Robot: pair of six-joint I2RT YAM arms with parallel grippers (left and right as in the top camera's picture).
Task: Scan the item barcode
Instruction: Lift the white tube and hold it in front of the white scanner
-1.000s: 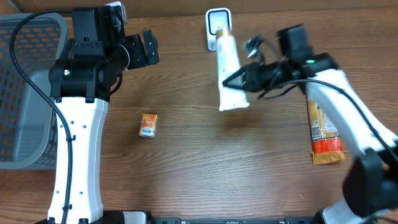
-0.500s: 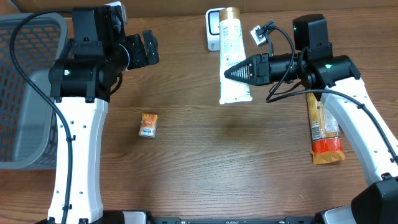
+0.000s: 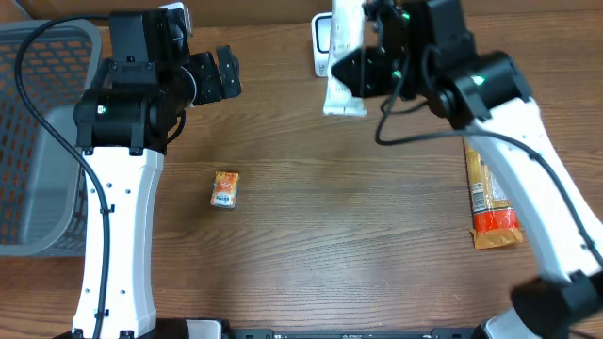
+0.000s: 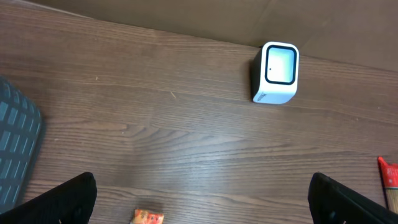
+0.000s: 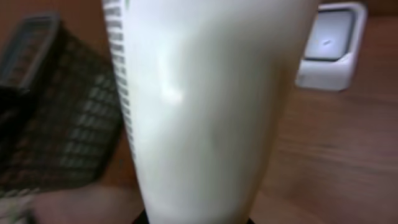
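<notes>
Even, soft light; the white tube point(image 5: 205, 106) looms blurred and glary.

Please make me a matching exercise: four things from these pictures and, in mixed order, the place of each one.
Things
1. white tube
2. scanner
3. small orange packet
4. basket

Places
A. at the left side of the table
B. held in the right gripper
C. standing at the table's far edge
D. lying on the table near the left arm

Pairs: 1-B, 2-C, 3-D, 4-A
</notes>
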